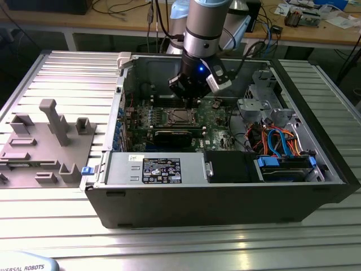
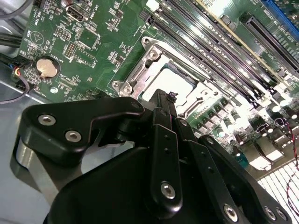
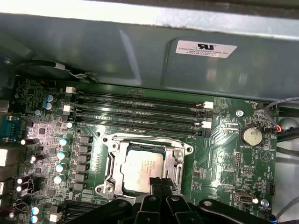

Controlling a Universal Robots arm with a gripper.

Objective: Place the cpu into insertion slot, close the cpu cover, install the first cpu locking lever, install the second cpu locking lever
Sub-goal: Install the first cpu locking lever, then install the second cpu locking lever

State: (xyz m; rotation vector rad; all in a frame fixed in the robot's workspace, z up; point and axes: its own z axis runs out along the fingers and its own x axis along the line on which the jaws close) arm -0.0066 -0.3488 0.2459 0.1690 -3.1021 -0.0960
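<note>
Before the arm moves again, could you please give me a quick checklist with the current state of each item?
1. cpu lying in the socket: ok, its metal top shows through the frame.
2. cpu cover down over the chip: ok, it appears closed.
3. Locking levers latched: cannot tell.
4. gripper over the socket's edge: ok.
5. Gripper empty: ok.
6. Memory slots free of the gripper: ok.

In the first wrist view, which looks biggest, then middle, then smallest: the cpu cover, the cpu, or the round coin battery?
1. cpu cover, the frame around the chip
2. cpu, lying inside that frame
3. coin battery, clearly smallest
</note>
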